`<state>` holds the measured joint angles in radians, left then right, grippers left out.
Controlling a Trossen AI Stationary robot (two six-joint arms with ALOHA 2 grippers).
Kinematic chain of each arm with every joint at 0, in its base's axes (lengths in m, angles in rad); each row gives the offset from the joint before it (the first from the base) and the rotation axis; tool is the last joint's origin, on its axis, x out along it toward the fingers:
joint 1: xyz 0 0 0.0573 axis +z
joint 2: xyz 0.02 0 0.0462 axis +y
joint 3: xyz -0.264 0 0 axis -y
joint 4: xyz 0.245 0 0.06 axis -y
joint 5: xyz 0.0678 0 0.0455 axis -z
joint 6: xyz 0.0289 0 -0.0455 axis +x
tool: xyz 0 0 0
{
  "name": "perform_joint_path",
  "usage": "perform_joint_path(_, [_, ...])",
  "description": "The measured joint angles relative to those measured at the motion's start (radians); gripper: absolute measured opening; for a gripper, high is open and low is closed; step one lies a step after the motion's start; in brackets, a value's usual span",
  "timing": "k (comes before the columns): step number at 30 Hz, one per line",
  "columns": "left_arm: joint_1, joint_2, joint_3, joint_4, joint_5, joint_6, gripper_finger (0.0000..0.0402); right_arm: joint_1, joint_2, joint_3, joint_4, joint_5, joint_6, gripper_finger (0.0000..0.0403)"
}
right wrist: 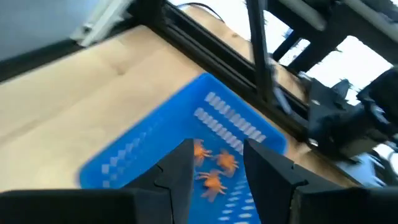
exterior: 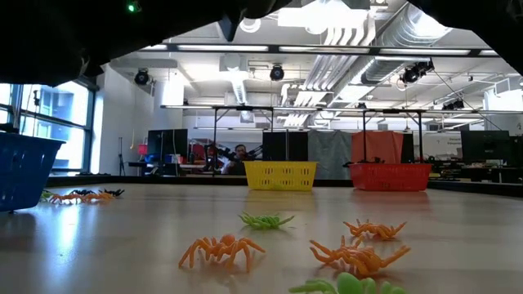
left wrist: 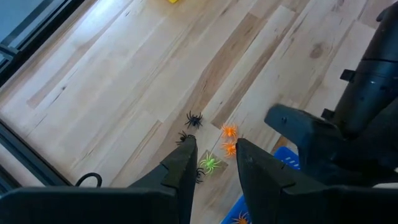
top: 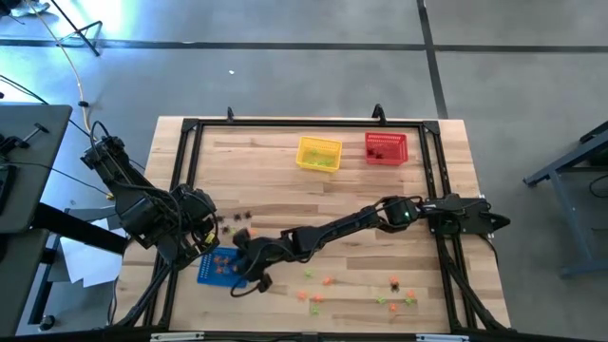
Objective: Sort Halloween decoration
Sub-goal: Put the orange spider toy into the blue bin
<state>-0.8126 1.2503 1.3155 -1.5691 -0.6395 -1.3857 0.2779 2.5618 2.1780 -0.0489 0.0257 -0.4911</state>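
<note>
Worktop: a pale wooden top inside a dark frame; the middle is bare and gives open room, while the near-left corner is crowded by both arms.
Right arm: stretched across the worktop from the right edge to the near-left, its gripper hanging over the blue basket.
Left arm: folded at the left edge, its gripper poised above a small cluster of spiders just beside the blue basket.
Baskets: the yellow basket and the red basket stand side by side at the far edge, well apart from both grippers; the blue one lies at the near-left.
Halloween decoration: tiny orange, green and black spiders; a loose scatter lies near the front edge, right of centre, and three orange ones are already seen in the blue basket.
Right fingers: spread, nothing seen between them; the orange spiders lie directly below the gap.
Left fingers: spread and empty; a green spider sits right under the gap, two orange ones and a black one just ahead.
Key relation: the left gripper is judged nearer to unsorted pieces; the right arm close alongside is the collision risk.
</note>
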Motion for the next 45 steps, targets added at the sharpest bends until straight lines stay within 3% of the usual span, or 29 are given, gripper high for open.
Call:
perform_joint_path(7, [0.000,0.000,0.000,0.000,0.000,0.000,0.0099,0.013,-0.009,0.000,-0.046,0.274,0.125,0.0133])
perform_joint_path(12, [0.000,0.000,0.000,-0.002,0.000,0.011,0.0099,0.028,-0.067,0.000,-0.313,0.386,0.227,0.0133])
perform_joint_path(22, [0.000,0.001,0.000,-0.002,-0.008,0.039,0.0099,0.040,-0.147,0.000,-1.149,0.380,0.800,0.0133])
perform_joint_path(25, [0.000,0.001,0.000,-0.002,-0.013,0.040,0.0099,0.071,-0.147,0.000,-1.321,0.294,0.900,0.0133])
perform_joint_path(30, [0.000,0.001,0.000,-0.002,-0.014,0.040,0.0099,0.150,-0.142,-0.001,-1.365,0.209,0.972,0.0133])
perform_joint_path(38, [0.000,0.001,0.000,-0.001,-0.015,0.037,0.0099,0.234,-0.141,-0.001,-1.356,0.201,1.145,0.0133])
perform_joint_path(45, [0.000,0.001,0.000,0.032,-0.012,0.036,0.0099,0.264,-0.135,-0.001,-1.306,0.165,1.175,0.0133])
